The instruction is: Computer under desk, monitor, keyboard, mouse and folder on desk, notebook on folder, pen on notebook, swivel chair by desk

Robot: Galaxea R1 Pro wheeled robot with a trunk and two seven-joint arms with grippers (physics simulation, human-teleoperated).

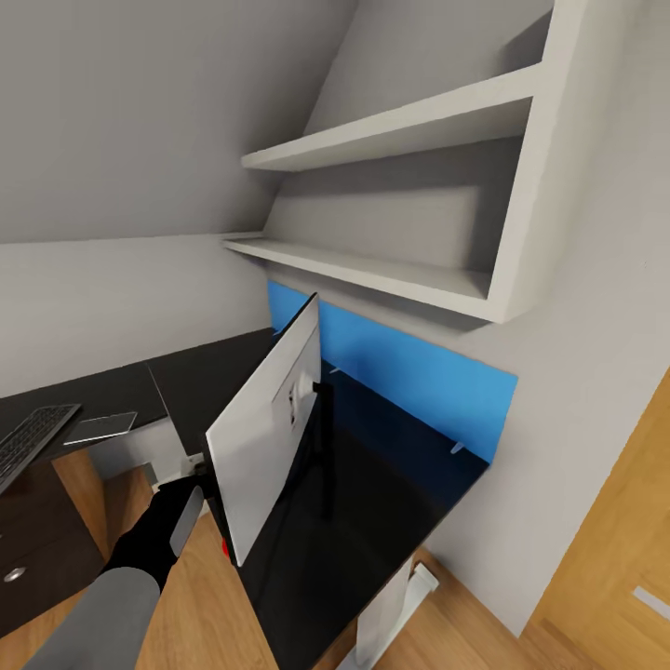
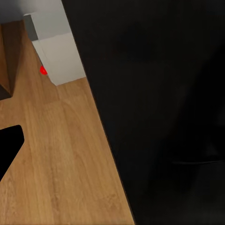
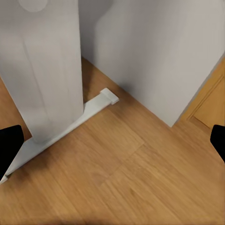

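The monitor [image 1: 270, 428] stands tilted over the black desk [image 1: 381, 502], its pale grey back toward me, on a thin black stand with a red dot at its lower corner. My left gripper [image 1: 197, 476] sits at the monitor's lower edge, just off the desk's front edge. In the left wrist view one black fingertip [image 2: 10, 143] sits far out to the side, and a broad black surface [image 2: 159, 117] covers the other. The keyboard [image 1: 28, 439] lies on the desk's left part. The light grey computer [image 2: 61, 56] with its red dot stands under the desk. My right gripper [image 3: 112, 145] hangs open over the wooden floor.
A flat grey rectangle [image 1: 102, 426] lies beside the keyboard. The blue back panel [image 1: 409, 372] lines the wall, with two white shelves [image 1: 391, 130] above. The white desk leg [image 3: 47, 70] stands on the floor near a wooden door [image 1: 623, 558]. The black drawer unit [image 1: 37, 549] is at the lower left.
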